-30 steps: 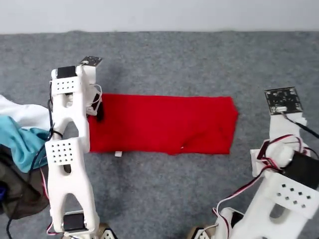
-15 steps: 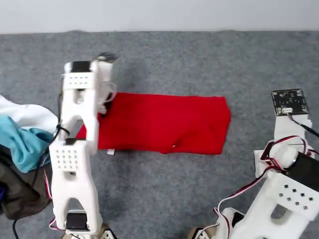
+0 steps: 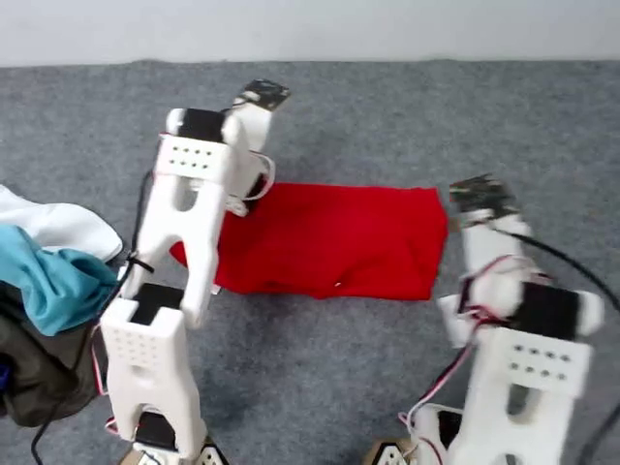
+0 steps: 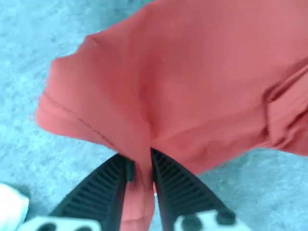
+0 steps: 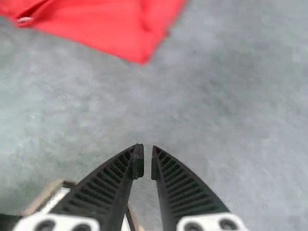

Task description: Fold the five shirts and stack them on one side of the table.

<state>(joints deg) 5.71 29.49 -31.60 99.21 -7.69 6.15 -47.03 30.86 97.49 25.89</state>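
High view: a grey carpet surface [image 3: 320, 387] meets a pale wall [image 3: 310, 29]. The red cloth shirt [image 3: 339, 242] lies lengthwise from the left claw [image 4: 139, 162], which pinches its end, toward the near-closed right claw [image 5: 144, 160].

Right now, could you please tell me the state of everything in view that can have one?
red shirt: folded into a band on the table, one end pinched up.
left gripper: shut on the red shirt.
right gripper: shut, empty, over the table.
shirt pile: unfolded, heaped at the table's edge.
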